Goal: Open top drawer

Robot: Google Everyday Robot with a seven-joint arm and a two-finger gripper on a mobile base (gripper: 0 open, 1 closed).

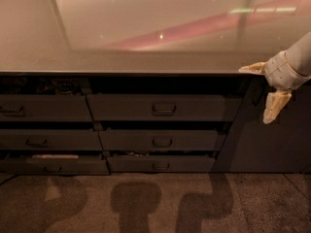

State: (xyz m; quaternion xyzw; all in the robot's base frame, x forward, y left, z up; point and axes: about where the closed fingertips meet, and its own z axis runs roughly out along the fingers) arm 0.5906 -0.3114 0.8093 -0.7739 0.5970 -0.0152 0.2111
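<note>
Dark grey drawer fronts fill the cabinet below the pale, glossy counter. The top drawer is the wide one in the middle column, right under the counter edge, and its loop handle sits at the centre of its front. A black gap runs above that front. From my feed I cannot judge whether the drawer is pulled out at all.

The gripper is off to the right, past the drawer's right end and well apart from the handle. Its jaws are spread wide and hold nothing. One pale finger points left along the counter's front edge, but I cannot say whether it touches. The other finger hangs down in front of the dark side panel. The arm behind them is cut off by the right border.

Nothing stands between the gripper and the handle. Below the top drawer are a second drawer and a third drawer, each with its own handle. The left column is cut off at the edge. In the gap above it I see dim clutter, too dark to name. A pale strip shows above the lowest left front, and I cannot read any print on it. A pink streak of reflection crosses the counter. Rounded shadows lie on the speckled floor.
</note>
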